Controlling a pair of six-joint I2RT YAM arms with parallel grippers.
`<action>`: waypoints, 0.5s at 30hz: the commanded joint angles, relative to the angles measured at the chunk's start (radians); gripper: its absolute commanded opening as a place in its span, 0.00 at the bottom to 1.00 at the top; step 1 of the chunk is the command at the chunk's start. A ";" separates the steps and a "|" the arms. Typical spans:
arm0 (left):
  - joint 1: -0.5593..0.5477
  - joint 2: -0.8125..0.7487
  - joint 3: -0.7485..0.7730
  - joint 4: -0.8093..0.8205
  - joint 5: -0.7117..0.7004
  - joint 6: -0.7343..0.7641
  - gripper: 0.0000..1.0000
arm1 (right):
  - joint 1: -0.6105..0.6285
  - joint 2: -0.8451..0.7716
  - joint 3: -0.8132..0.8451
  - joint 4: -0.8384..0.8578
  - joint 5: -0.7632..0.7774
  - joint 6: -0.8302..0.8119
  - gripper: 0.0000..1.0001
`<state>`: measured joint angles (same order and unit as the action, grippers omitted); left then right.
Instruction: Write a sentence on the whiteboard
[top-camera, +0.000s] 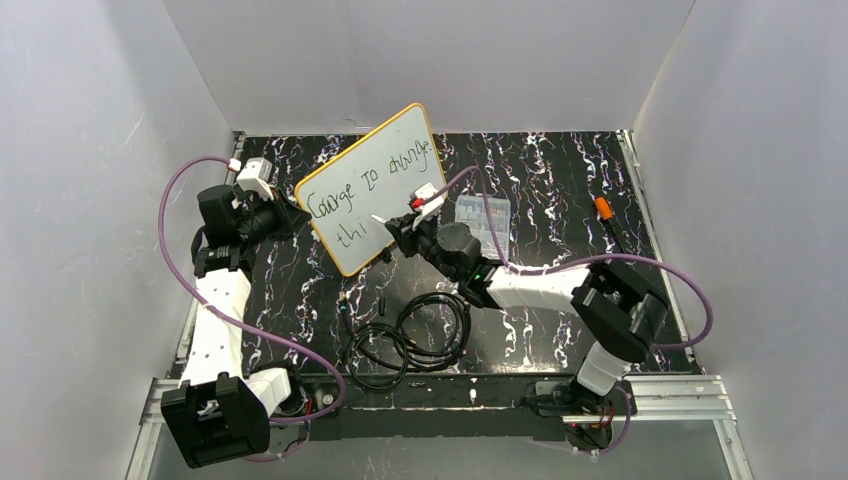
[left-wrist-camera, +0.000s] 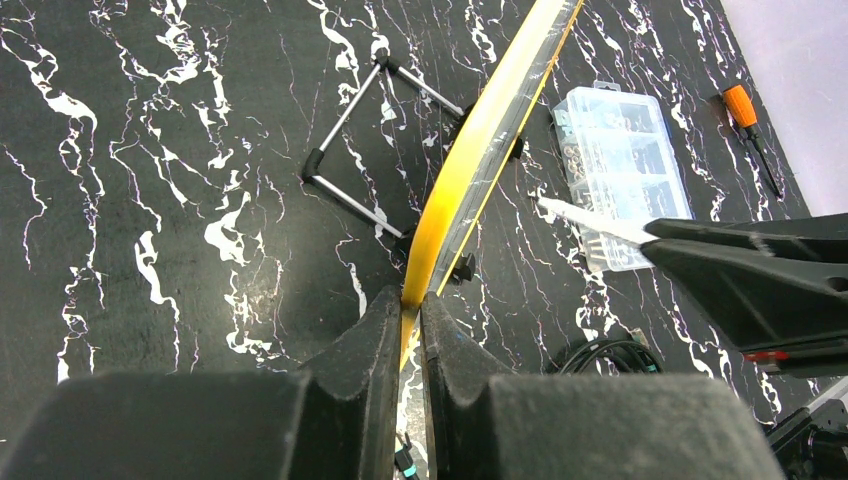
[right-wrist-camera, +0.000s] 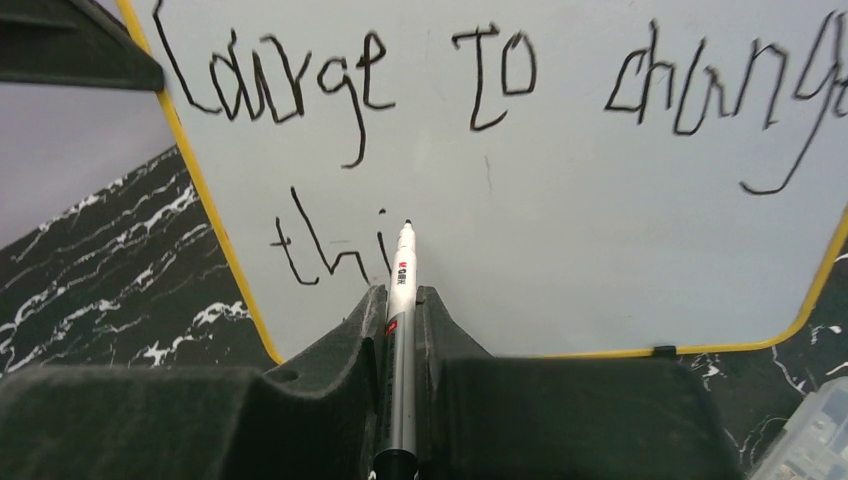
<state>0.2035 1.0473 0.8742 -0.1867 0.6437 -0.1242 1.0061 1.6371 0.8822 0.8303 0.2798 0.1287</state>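
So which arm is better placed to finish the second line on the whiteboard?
Right. The right fingers grip the marker, its tip a little off the whiteboard just after the "thi" of the sentence. The left fingers are clamped on the board's yellow rim, steadying it.

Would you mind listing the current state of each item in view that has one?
White whiteboard with yellow-orange rim: standing tilted, rim pinched by left hand.
Dark handwritten sentence: unfinished, second line stops at "thi".
Silver marker pen: uncapped, clamped in right hand, tip a little off the whiteboard.
Clear plastic parts box: lid looks shut, lying flat.
Orange-handled screwdriver: lying loose on the table.
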 joint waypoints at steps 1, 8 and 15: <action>-0.003 -0.009 0.009 -0.009 0.030 -0.005 0.00 | -0.005 0.049 0.069 0.021 -0.045 0.002 0.01; -0.003 -0.006 0.009 -0.009 0.030 -0.005 0.00 | -0.009 0.108 0.098 0.024 -0.045 0.002 0.01; -0.004 -0.005 0.011 -0.008 0.030 -0.005 0.00 | -0.009 0.154 0.105 0.044 -0.012 -0.004 0.01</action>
<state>0.2039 1.0477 0.8742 -0.1860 0.6395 -0.1238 1.0016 1.7702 0.9463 0.8185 0.2413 0.1284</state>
